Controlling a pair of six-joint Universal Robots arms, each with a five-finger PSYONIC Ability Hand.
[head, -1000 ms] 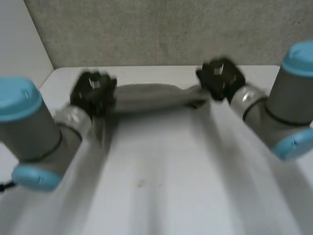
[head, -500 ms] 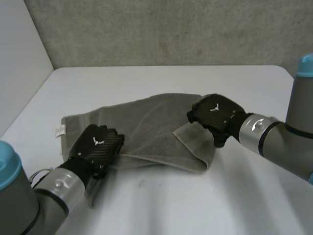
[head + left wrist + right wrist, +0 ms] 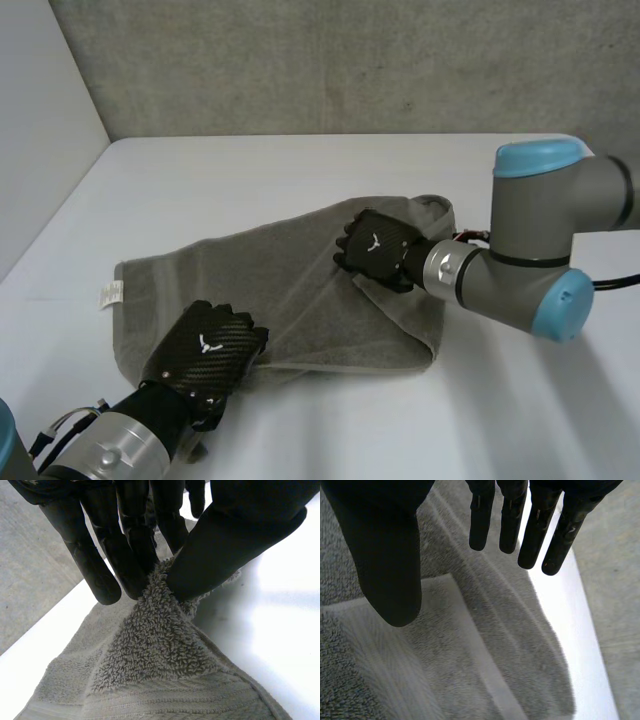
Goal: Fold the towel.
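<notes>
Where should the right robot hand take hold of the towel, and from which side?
Probably the corner of the folded-over flap, lying flat on the towel right under the open right robot hand. Come down from above and pinch it: its edges are free there, and the left robot hand pinches the towel's other end.

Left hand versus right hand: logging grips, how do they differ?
The left hand pinches the towel between thumb and fingers; the right hand has straight fingers, holding nothing. The left hand is at the towel's near edge, the right over its folded flap. Both are black.
</notes>
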